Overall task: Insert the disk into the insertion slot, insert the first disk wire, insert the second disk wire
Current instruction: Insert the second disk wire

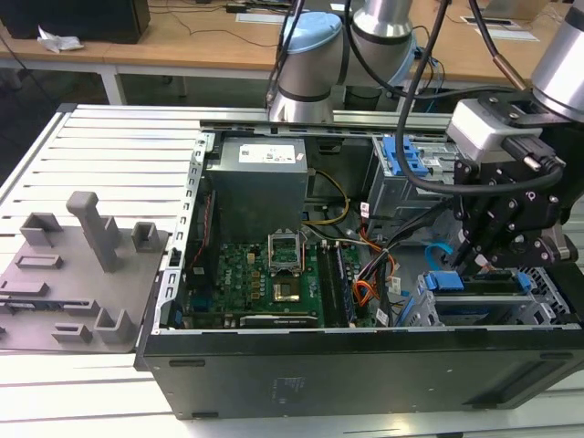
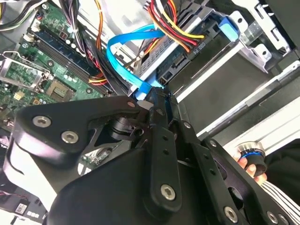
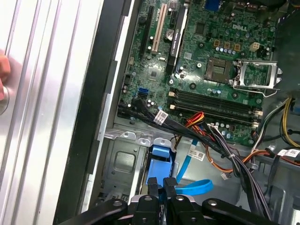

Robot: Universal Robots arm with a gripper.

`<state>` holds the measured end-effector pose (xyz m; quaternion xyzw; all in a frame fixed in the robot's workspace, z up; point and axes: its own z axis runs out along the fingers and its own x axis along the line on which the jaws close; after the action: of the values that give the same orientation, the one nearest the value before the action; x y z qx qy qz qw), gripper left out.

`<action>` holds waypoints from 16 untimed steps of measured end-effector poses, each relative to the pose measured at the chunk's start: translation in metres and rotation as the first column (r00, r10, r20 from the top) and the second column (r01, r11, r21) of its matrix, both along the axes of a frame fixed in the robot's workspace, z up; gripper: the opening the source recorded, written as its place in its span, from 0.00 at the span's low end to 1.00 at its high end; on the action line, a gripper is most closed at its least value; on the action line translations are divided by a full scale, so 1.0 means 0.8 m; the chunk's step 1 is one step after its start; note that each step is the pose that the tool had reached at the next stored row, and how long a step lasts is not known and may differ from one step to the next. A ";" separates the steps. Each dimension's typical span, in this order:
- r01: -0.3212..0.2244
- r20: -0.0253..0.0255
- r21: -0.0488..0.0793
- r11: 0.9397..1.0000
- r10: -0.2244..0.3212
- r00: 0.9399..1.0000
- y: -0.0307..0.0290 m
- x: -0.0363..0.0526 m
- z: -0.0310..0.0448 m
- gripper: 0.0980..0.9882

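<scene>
The disk point(image 1: 474, 301) is seen already seated in the insertion slot point(image 1: 557, 301), at the near end of the open computer case point(image 1: 365, 374) on the exterior view's right, with its blue carrier rail point(image 1: 444, 281) facing the inside of the case. A blue flat wire point(image 2: 126, 40) is looped just beside the disk's back edge, and its blue connector point(image 3: 159, 159) is pinched between the narrow fingers point(image 3: 153, 187) of the gripper point(image 3: 161, 186); in both wrist views the fingertips are closed on it at the disk's edge. A bundle of red, yellow and orange power wires point(image 2: 176, 23) lies across the same edge and is plugged there by a black plug point(image 2: 199, 47). It is judged that the connector can tilt in the grip and miss its port, because it is held only by a thin edge. The loop can also be caught by the fingers or by the power wires. Free room is small here: the slot's metal wall is near on one side, the wire bundle on the other, and the drive bay with the disk lies below. More open space is found only upward, above the case.
</scene>
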<state>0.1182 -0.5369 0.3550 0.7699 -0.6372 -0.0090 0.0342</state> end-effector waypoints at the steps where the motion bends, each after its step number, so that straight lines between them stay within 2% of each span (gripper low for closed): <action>1: 0.000 0.000 0.000 1.000 0.000 1.000 0.0000 0.000 -0.0015 0.07; 13: 0.008 0.000 0.000 1.000 -0.008 1.000 0.0000 0.002 -0.0041 0.07; 14: 0.014 0.000 0.000 1.000 -0.014 1.000 0.0000 0.002 -0.0041 0.07; 16: 0.078 0.000 0.000 0.997 -0.078 0.997 0.0000 0.002 -0.0041 0.07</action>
<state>0.1197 -0.5369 0.3517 0.7444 -0.6667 -0.0104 0.0338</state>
